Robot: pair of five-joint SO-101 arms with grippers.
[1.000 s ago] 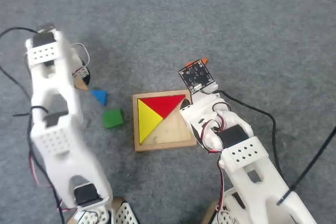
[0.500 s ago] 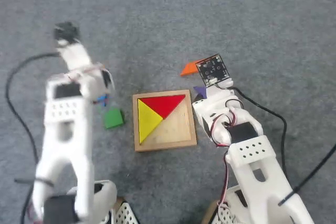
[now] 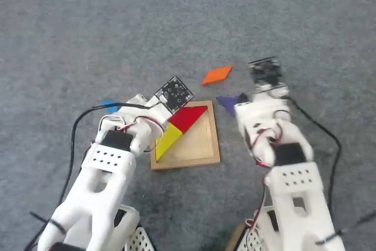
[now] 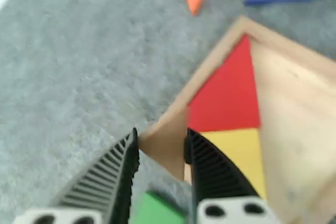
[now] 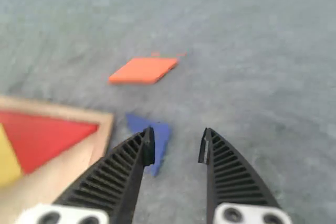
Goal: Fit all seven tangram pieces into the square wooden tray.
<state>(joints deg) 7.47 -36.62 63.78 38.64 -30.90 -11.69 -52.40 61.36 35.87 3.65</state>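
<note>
The square wooden tray (image 3: 205, 156) lies mid-table with a red triangle (image 3: 189, 116) and a yellow triangle (image 3: 167, 138) in it. My left gripper (image 3: 155, 110) hovers at the tray's far left corner (image 4: 220, 45), shut (image 4: 161, 148) on a tan wooden piece (image 4: 164, 141). A green piece (image 4: 157, 209) lies just beneath it. My right gripper (image 3: 254, 93) stands open (image 5: 176, 142) right of the tray, well above the carpet. A dark blue triangle (image 5: 153, 136) (image 3: 229, 103) lies by one of its fingers, apart from it. An orange parallelogram (image 3: 217, 74) (image 5: 143, 70) lies farther back.
A small blue triangle (image 3: 107, 106) rests on the grey carpet left of the tray, partly behind the left arm. Black cables trail from both arms. Open carpet stretches across the back and the far right.
My left arm swung from the far left to the tray's corner, and the tan piece left the carpet. My right arm drew back off the tray, uncovering the orange and dark blue pieces.
</note>
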